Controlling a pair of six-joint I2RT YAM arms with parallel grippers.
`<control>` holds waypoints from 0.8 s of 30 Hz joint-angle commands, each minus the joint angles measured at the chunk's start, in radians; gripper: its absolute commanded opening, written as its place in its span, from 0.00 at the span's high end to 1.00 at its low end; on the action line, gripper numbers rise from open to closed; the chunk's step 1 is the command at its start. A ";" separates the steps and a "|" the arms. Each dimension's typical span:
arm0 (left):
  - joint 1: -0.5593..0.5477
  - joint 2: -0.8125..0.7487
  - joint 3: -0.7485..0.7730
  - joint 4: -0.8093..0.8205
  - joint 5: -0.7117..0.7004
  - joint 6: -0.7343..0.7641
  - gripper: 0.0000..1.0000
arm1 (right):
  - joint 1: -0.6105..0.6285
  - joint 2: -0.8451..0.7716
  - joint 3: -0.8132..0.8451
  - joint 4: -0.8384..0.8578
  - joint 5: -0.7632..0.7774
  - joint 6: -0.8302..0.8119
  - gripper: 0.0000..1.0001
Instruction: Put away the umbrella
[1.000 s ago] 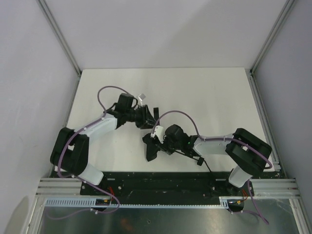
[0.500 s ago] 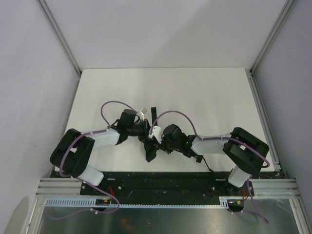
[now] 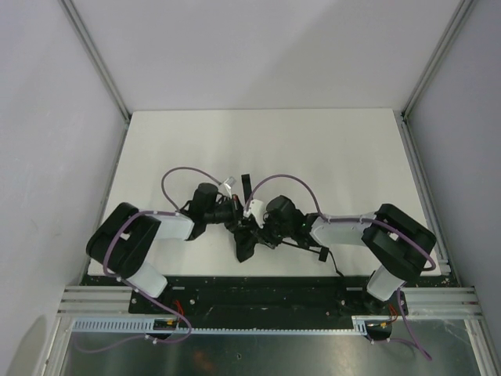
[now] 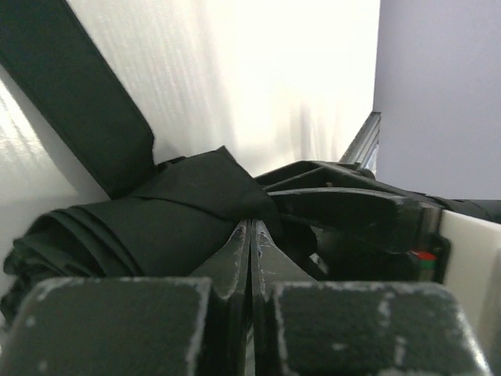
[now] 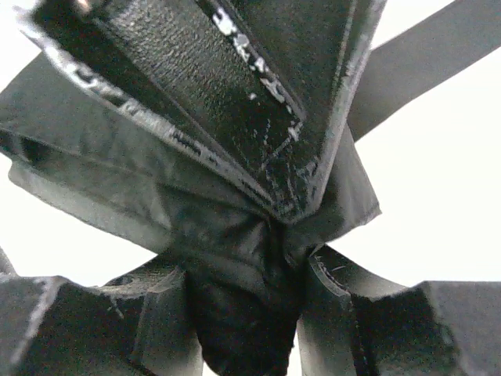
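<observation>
The umbrella (image 3: pixel 243 244) is a folded black bundle lying near the table's front edge, with its strap (image 3: pixel 247 185) trailing toward the back. My right gripper (image 5: pixel 243 305) is partly open around the bundle (image 5: pixel 227 235), one finger on each side. My left gripper (image 4: pixel 250 227) comes in from the left and is shut, its tips pinching a fold of the umbrella's fabric (image 4: pixel 164 219) just ahead of the right gripper (image 3: pixel 257 229). In the right wrist view the left gripper's fingers (image 5: pixel 235 86) fill the top and the fabric puckers at their tip. The umbrella's handle end shows in front of the right arm.
The white table (image 3: pixel 329 157) stretches back and to both sides of the arms. Grey walls with aluminium rails (image 3: pixel 427 78) close it in. A black base plate (image 3: pixel 258 294) runs along the near edge.
My left gripper swung nearer, up against the umbrella, and went from open to shut on its fabric. The right gripper kept its hold, shifting only slightly.
</observation>
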 commanded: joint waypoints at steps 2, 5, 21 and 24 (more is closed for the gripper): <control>0.000 0.130 -0.086 -0.134 -0.115 0.089 0.99 | -0.050 -0.050 0.006 -0.117 -0.102 0.052 0.51; 0.001 0.148 -0.107 -0.089 -0.095 0.087 0.99 | -0.079 -0.039 0.005 -0.102 -0.158 0.087 0.55; -0.019 0.029 -0.228 -0.006 -0.144 0.097 0.94 | -0.149 -0.189 -0.029 -0.176 -0.357 0.307 0.26; -0.027 0.020 -0.236 0.006 -0.161 0.095 0.94 | -0.189 -0.239 -0.033 -0.158 -0.437 0.373 0.24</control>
